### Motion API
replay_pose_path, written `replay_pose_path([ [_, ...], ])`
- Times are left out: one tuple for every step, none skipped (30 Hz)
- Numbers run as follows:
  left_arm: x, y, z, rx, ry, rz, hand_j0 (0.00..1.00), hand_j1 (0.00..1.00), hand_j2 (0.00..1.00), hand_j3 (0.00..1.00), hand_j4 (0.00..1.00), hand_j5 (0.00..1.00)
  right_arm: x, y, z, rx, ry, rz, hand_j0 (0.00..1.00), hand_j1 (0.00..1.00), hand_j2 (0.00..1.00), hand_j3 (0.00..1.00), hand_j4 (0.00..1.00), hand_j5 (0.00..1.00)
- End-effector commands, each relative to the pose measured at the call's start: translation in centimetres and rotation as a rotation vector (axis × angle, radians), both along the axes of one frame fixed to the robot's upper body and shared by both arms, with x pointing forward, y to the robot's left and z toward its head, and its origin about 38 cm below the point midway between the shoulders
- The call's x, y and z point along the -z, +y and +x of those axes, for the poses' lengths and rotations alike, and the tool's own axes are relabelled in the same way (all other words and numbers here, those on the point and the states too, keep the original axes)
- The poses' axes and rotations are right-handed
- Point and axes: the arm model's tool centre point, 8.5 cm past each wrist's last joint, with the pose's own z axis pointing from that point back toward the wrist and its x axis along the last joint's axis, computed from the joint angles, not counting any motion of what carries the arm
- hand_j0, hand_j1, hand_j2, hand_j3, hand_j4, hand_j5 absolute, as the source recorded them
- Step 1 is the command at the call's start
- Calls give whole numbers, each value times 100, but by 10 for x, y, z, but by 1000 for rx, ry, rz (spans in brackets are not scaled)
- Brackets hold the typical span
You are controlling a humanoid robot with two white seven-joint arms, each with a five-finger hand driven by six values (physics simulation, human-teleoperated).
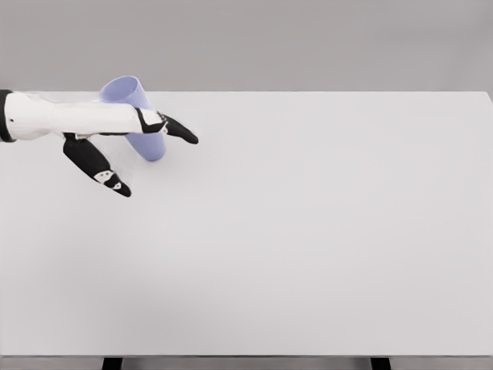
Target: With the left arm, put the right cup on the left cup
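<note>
**One lilac cup behind a spread left hand**

The dark fingers (179,131) of the left hand (127,146) are released and spread: one points right across the front of the cup, the thumb drops toward the lower right, and nothing is caught between them. My guess is the hand sits there because it is beside the cup rather than gripping it. Just behind, in the upper left of the frame, the lilac cup (141,116) leans, a smooth tapered shape with its wide mouth tilted up and to the left. I see only one cup; whether a second is nested inside I cannot tell. The white arm (69,117) looks glossy and hard. The surface (308,231) is plain, matte and pale
</note>
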Motion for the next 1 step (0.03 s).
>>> replay_pose_path([
  [-13,-2,-31,50,4,-25,100,100,100,100,100,100,0,0,0,-1,0,1,100,100,100,100,100,100],
])
